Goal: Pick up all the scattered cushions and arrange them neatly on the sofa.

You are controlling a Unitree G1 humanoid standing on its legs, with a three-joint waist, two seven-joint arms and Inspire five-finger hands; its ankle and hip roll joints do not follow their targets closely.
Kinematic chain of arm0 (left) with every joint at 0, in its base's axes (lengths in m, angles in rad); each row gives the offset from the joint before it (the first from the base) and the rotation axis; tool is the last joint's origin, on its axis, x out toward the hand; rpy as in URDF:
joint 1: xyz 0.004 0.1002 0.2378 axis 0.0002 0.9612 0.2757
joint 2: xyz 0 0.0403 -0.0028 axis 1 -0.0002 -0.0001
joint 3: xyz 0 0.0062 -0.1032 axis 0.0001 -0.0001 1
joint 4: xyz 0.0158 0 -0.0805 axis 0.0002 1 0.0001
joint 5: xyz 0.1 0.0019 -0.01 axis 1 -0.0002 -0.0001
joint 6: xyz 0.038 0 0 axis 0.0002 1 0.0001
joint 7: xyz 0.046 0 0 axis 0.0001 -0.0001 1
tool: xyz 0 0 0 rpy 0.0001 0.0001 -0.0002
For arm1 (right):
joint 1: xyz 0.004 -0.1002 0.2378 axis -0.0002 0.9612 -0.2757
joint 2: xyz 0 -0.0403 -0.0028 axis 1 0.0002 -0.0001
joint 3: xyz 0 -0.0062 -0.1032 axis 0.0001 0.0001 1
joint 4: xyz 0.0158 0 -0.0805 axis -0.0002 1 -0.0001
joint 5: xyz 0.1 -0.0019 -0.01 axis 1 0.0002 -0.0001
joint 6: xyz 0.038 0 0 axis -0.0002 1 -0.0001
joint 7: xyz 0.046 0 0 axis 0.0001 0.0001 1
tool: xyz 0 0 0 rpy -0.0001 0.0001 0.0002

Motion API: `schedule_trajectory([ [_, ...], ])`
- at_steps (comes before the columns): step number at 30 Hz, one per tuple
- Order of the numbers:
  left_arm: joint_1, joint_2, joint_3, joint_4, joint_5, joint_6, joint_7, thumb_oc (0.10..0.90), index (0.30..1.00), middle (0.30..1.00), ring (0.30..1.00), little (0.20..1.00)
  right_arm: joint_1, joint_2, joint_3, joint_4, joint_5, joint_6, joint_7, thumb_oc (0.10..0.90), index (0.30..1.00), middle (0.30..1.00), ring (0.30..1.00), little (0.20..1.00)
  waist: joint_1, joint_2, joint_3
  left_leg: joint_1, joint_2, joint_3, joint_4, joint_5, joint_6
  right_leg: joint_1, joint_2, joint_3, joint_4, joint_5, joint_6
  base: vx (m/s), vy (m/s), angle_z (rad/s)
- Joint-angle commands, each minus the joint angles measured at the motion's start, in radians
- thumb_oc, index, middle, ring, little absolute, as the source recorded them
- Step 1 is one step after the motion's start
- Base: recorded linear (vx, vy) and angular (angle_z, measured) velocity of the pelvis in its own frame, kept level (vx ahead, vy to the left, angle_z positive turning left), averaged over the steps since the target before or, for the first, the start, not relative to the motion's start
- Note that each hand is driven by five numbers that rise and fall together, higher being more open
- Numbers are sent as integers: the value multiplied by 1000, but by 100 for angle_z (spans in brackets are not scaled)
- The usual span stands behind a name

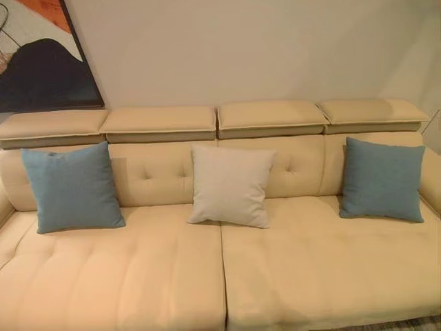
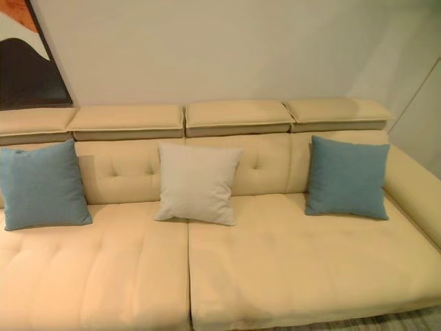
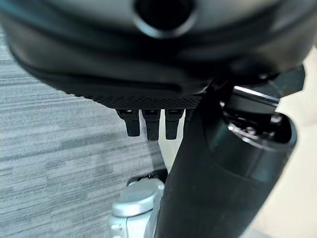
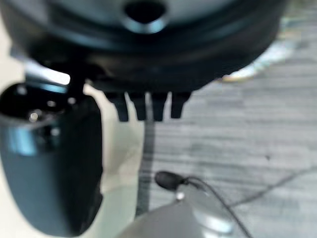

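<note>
— What did the head camera record on the sofa (image 1: 289, 276)?

— A long cream sofa, its seat stitched into soft tufted panels and its backrest buttoned, stood against a plain pale wall (image 1: 241, 48). Four flat, padded headrest sections (image 1: 272, 116) ran along its top. Three square cushions stood upright on the seat, each leaning on the backrest: a blue woven cushion (image 1: 72, 186) near the left end, a pale off-white cushion (image 1: 231, 185) in the middle above the seam between the two seat sections, and a second blue cushion (image 1: 382, 179) near the right end. They were well apart from one another and evenly spread.

— Anything else in the room?

— A framed abstract picture (image 1: 41, 58) in black, orange and white hung on the wall above the sofa's left end.

— And the hands?

— Each showed in its own wrist view. The left hand (image 3: 153, 121) hung over grey, streaked carpet (image 3: 59, 148), its dark fingers straight and relaxed, grasping nothing. The right hand (image 4: 146, 106) hung likewise over the same carpet, fingers released and empty, the cream edge of the sofa beside it.
</note>
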Motion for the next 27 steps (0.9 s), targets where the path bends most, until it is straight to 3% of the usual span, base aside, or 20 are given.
schedule_trajectory([
  [1, -98, 26, -23, -47, 12, -13, -8, 800, 900, 900, 900, 900, -33, -58, 31, -33, -62, -16, 0, 800, 900, 900, 900, 900, -7, -40, 88, -76, -1, -19, 126, 48, -12, 87, -22, -37, 39, -194, -4, -403, -95, 49],
  [2, -105, 23, -38, -54, 16, -15, -12, 800, 900, 900, 900, 900, -35, -59, 44, -21, -81, -13, 6, 800, 900, 900, 900, 900, -7, -60, 89, -73, -36, -20, 205, -19, 3, 64, -41, -47, 39, -175, 1, -335, -24, 45],
  [3, -107, 12, -50, -58, 22, -20, -15, 800, 900, 900, 900, 900, -32, -65, 43, -4, -96, -8, 9, 800, 900, 900, 900, 900, -20, -81, 76, -45, -81, -19, 320, -127, 15, 31, -75, -55, 31, -140, 10, -334, -20, 29],
  [4, -107, 12, -50, -58, 22, -20, -15, 800, 900, 900, 900, 900, -32, -65, 43, -4, -96, -8, 9, 800, 900, 900, 900, 900, -22, -80, 74, -52, -82, -21, 328, -130, 16, 28, -75, -57, 31, -139, 11, -285, 51, -4],
  [5, -101, 0, -55, -57, 30, -23, -16, 800, 900, 900, 900, 900, -29, -66, 34, 6, -89, -2, 12, 800, 900, 900, 900, 900, -31, -85, 67, -22, -98, -24, 380, -179, 21, 16, -87, -50, 25, -119, 16, -235, 177, -20],
  [6, -97, -22, -74, -37, 57, -18, -11, 800, 900, 900, 900, 900, -36, -69, 10, 28, -70, 8, 2, 800, 900, 900, 900, 900, -48, -70, 57, 76, -118, -51, 391, -236, 26, -29, -86, -32, 45, -98, 24, -236, 171, -8],
  [7, -97, -22, -74, -36, 57, -18, -11, 800, 900, 900, 900, 900, -36, -69, 10, 28, -70, 8, 2, 800, 900, 900, 900, 900, -49, -71, 56, 75, -120, -52, 387, -232, 26, -30, -89, -33, 44, -96, 24, -188, 201, -8],
  [10, -110, -51, -94, -12, 82, -12, -2, 800, 900, 900, 900, 900, -49, -44, 2, 37, -71, 15, 0, 800, 900, 900, 900, 900, -85, -56, 34, 185, -133, -62, 196, -341, 63, -120, -113, -23, 91, -56, 54, -169, 195, 5],
  [15, -108, -59, -117, 20, 160, -8, 21, 800, 900, 900, 900, 900, -74, 3, -1, 6, -52, 17, -11, 800, 900, 900, 900, 900, -94, -87, 38, 156, -219, -39, 138, -354, 107, -167, -198, -15, 35, 63, 109, -225, 237, 24],
  [18, -117, -55, -109, 34, 177, -6, 25, 800, 900, 900, 900, 900, -110, 25, -4, 3, -53, 18, -17, 800, 900, 900, 900, 900, -99, -90, 59, 133, -237, 2, 131, -336, 118, -199, -223, -10, 5, 98, 139, -300, 202, -10],
  [22, -126, -25, -106, 48, 191, 7, 34, 800, 900, 900, 900, 900, -118, 41, 26, 8, -62, 17, -10, 800, 900, 900, 900, 900, -82, -82, 71, 82, -242, 26, 132, -293, 141, -163, -174, 12, 140, -4, 116, -219, 125, -30],
  [24, -126, -4, -98, 49, 194, 13, 43, 800, 900, 900, 900, 900, -107, 53, 39, 28, -63, 17, -4, 800, 900, 900, 900, 900, -55, -87, 35, 55, -253, 30, 126, -272, 152, -101, -120, 43, 194, -80, 98, -128, 99, -20],
  [27, -126, -2, -95, 41, 187, 12, 49, 800, 900, 900, 900, 900, -100, 60, 45, 34, -64, 19, -3, 800, 900, 900, 900, 900, -35, -99, 22, 53, -260, 47, 117, -268, 155, -64, -110, 27, 155, -93, 89, -71, 3, -20],
])
